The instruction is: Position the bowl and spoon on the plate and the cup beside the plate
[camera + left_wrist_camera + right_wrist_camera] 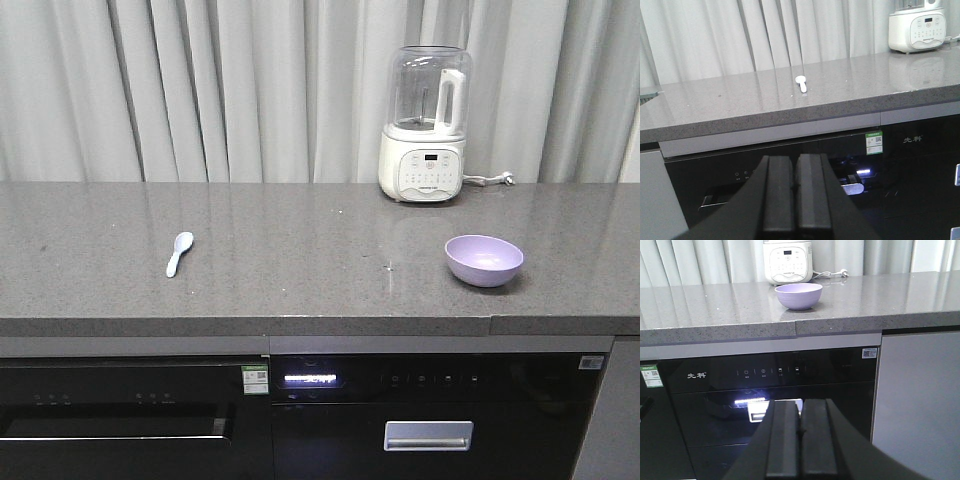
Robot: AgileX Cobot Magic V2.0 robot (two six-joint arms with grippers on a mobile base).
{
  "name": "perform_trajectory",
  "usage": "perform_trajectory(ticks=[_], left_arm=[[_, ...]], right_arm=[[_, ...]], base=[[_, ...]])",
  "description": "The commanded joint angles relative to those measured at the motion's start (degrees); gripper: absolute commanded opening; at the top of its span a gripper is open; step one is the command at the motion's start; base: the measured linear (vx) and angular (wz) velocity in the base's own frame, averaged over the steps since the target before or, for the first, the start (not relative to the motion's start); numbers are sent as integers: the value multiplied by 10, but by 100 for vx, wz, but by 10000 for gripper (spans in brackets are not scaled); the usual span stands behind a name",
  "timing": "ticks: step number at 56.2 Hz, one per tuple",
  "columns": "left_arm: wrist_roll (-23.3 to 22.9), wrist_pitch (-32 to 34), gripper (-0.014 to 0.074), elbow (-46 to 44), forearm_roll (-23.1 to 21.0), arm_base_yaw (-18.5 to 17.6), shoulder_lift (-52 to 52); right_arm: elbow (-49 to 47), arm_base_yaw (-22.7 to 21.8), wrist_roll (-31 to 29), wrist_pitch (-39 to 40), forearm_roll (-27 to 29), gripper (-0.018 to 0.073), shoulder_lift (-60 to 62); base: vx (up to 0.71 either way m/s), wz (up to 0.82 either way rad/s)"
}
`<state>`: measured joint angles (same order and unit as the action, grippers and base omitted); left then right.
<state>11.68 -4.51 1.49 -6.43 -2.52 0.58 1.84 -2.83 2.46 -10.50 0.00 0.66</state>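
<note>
A lavender bowl sits upright on the grey countertop at the right; the right wrist view shows the bowl near the counter's front edge. A pale blue spoon lies flat on the left part of the counter, and the spoon appears small in the left wrist view. The plate and the cup are out of view. My left gripper is shut and empty, above counter height. My right gripper is likewise shut and empty, above counter height.
A white blender with a clear jug stands at the back of the counter, its cord and plug trailing right. Grey curtains hang behind. Black built-in appliances fill the cabinet front below the counter edge.
</note>
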Motion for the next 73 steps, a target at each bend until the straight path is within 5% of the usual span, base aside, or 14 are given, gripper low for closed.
perform_trajectory(ticks=[1,73], left_arm=[[1,45,-3,-14,-2,0,9],[1,45,-3,-15,-2,-1,9]], right_arm=[[1,-4,-4,48,0,-8,2],[1,-4,-4,48,0,-8,2]], base=[[0,0],[2,-2]])
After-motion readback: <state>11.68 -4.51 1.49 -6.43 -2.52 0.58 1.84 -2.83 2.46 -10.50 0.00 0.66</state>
